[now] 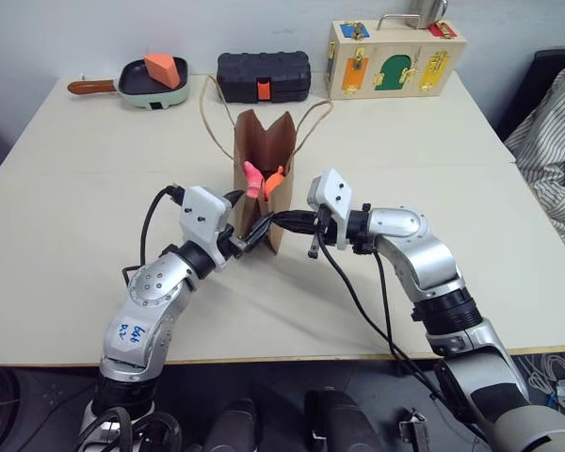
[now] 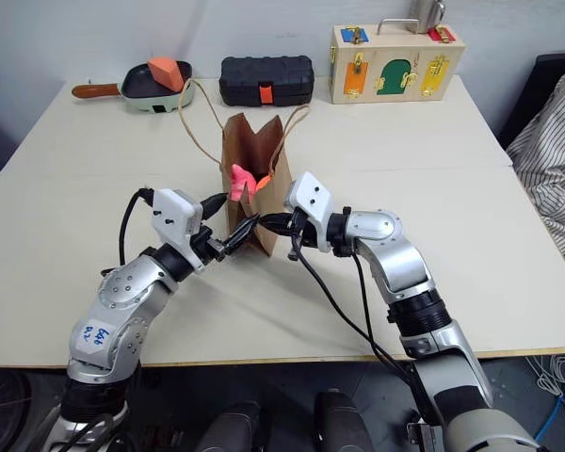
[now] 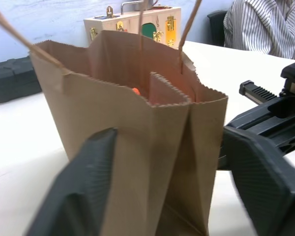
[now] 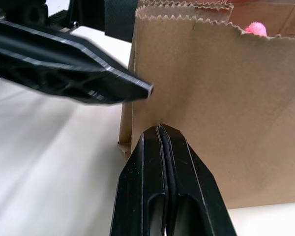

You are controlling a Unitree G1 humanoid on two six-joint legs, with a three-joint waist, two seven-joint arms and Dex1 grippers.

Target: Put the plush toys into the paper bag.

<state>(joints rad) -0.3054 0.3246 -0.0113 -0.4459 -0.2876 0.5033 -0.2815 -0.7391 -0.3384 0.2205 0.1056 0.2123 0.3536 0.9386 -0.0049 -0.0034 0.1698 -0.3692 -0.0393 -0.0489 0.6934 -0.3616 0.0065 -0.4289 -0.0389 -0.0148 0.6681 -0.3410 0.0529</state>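
Observation:
The brown paper bag (image 1: 256,141) stands upright in the middle of the table, its mouth open. A pink plush toy (image 1: 252,179) and an orange plush toy (image 1: 276,177) poke out over its near rim; the pink one (image 4: 258,28) also peeks over the rim in the right wrist view. My left gripper (image 1: 248,218) is open, its fingers (image 3: 88,187) standing either side of the bag's near end. My right gripper (image 1: 275,219) is shut, its tip (image 4: 160,129) pressed against the bag's side wall. Whether it pinches paper I cannot tell.
At the table's back stand a green pan (image 1: 151,89) holding an orange wedge block (image 1: 162,68), a black case (image 1: 264,75) and a wooden lock box (image 1: 395,58). A person in a striped sleeve (image 1: 551,141) sits at the right edge. The bag's twine handles (image 1: 207,113) arch backward.

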